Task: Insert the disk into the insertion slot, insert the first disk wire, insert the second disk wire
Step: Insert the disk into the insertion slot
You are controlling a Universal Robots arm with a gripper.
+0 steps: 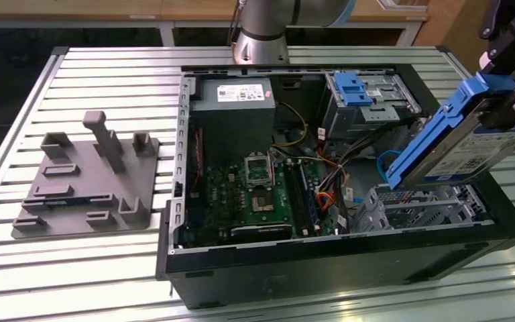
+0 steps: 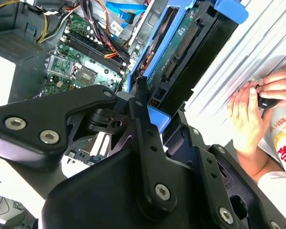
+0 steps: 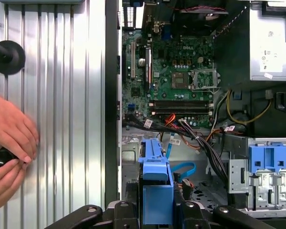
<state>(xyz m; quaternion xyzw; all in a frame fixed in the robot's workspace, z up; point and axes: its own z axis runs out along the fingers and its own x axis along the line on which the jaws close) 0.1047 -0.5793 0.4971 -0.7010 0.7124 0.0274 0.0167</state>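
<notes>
The disk (image 1: pixel 459 144), a silver drive with a white label in a bright blue carrier, hangs tilted above the open computer case. My gripper (image 1: pixel 511 90) is shut on its upper end at the exterior view's right. Directly beneath the disk's lower end sits the insertion slot (image 1: pixel 418 204), a silver perforated bay in the case's near right corner. In both wrist views the blue carrier (image 3: pixel 156 186) (image 2: pixel 181 62) sits between my black fingers (image 2: pixel 143 119). A loose blue cable (image 3: pixel 183 169) and a bundle of dark wires (image 3: pixel 205 148) lie close to the bay.
A taller metal cage with a blue latch (image 1: pixel 361 90) stands behind the bay. The motherboard (image 1: pixel 262 184) and power supply (image 1: pixel 231 94) fill the rest of the case. A grey fixture (image 1: pixel 88 178) lies on the slatted table. A person's hands (image 3: pixel 9 138) hold a small black object beside the case.
</notes>
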